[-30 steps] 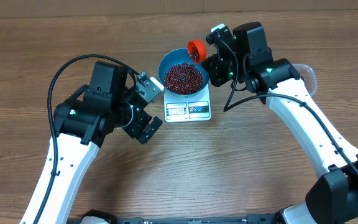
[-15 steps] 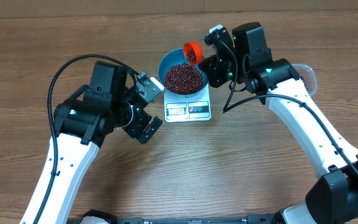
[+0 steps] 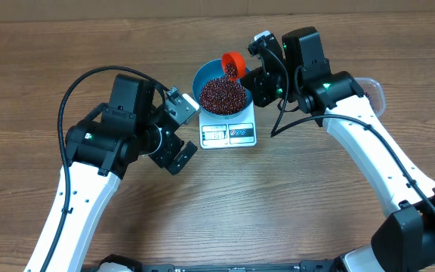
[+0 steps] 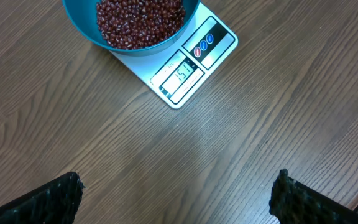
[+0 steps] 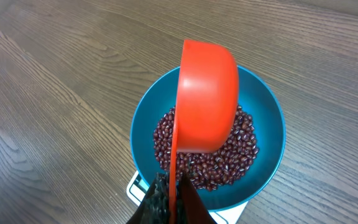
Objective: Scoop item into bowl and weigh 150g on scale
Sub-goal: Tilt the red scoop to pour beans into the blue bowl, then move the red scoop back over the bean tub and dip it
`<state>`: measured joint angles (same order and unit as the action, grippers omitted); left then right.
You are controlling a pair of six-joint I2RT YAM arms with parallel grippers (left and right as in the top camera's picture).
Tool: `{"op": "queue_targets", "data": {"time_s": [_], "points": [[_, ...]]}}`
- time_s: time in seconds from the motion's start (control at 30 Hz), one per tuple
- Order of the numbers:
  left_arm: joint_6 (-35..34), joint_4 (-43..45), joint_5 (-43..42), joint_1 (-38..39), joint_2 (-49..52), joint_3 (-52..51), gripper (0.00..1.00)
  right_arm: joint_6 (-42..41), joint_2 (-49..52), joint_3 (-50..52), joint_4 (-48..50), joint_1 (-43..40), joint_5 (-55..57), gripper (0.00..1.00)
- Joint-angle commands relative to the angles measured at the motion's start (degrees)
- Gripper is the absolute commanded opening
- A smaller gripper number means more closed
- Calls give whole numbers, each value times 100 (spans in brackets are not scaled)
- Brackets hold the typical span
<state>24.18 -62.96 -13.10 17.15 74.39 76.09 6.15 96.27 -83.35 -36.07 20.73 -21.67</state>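
The blue bowl (image 3: 202, 76) stands on the white scale (image 3: 229, 134), holding a pile of dark red-brown beans (image 3: 223, 95). My right gripper (image 3: 252, 76) is shut on the handle of an orange scoop (image 3: 234, 64), which is tipped over the bowl's far right rim. From the right wrist, the scoop (image 5: 207, 93) shows its underside above the beans (image 5: 244, 134) and bowl (image 5: 272, 106); its inside is hidden. My left gripper (image 3: 185, 130) is open and holds nothing, left of the scale. Its wrist view shows the bowl (image 4: 82, 28) and the scale (image 4: 213, 53).
A clear plastic tub (image 3: 374, 92) sits at the right, mostly hidden behind my right arm. The wooden table top (image 3: 278, 204) stretches around the scale. A wall edge runs along the back of the table.
The scoop has shifted slightly left over the bowl and tipped a little more. My left arm has not moved.
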Motion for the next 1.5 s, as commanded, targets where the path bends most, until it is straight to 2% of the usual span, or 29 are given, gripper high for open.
{"op": "queue_targets", "data": {"time_s": [0.0,0.4,0.53,1.0,1.17,1.27,1.4,1.47], "points": [[68,0,-42,-24,24,-11,100,-39,-229,-181,22,31,-52,4],[68,0,-42,-24,24,-11,100,-39,-229,-181,20,31,-55,4],[68,0,-42,-24,24,-11,100,-42,-232,-181,-2,-111,-529,4],[68,0,-42,-24,24,-11,100,-186,-232,-181,-774,-2159,-2006,4],[68,0,-39,-24,24,-11,100,42,-229,-181,-1268,-3355,-1996,4],[68,0,-42,-24,24,-11,100,481,-229,-181,-1543,-3711,-1556,4],[68,0,-42,-24,24,-11,100,933,-229,-179,-1978,-3823,479,4],[68,0,-42,-24,24,-11,100,935,-229,-179,-1930,-3727,1034,4]]}}
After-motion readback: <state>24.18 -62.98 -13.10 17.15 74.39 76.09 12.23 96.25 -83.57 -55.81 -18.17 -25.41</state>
